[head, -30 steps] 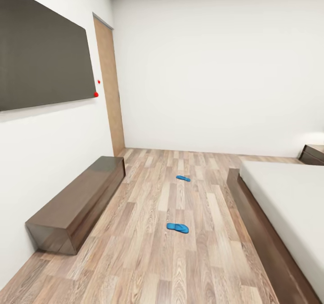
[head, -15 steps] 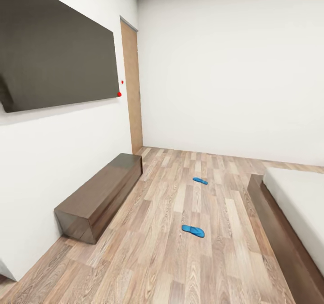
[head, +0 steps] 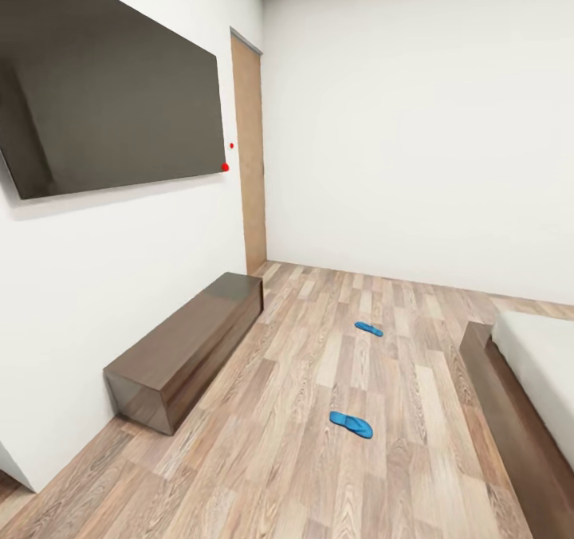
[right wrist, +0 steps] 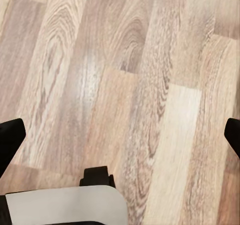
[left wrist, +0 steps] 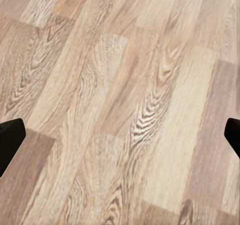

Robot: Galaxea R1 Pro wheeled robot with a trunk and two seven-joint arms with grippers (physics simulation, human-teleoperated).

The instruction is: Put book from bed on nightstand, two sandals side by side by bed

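1. Our left tool and right tool both hang above the light brown wood-plank floor; each has its dark fingertips spread wide at the picture's edges, with only bare planks between them, so both are fully parted and carry nothing.
2. The nearer bright blue flip-flop sandal lies flat on the floor, right of the long low dark brown bench and left of the dark-framed bed.
3. The farther blue sandal lies well apart from the first, deeper into the room.
4. We judge the sandals light, thin and bendy; pinching the sole's edge or the strap looks the surest hold, since a flat sole gives little height.
5. The bed's pale mattress shows at the right edge; we see no book on that part.
6. No containers stand in sight here.
7. On the left wall hangs a big black screen, with a wooden door beyond it.
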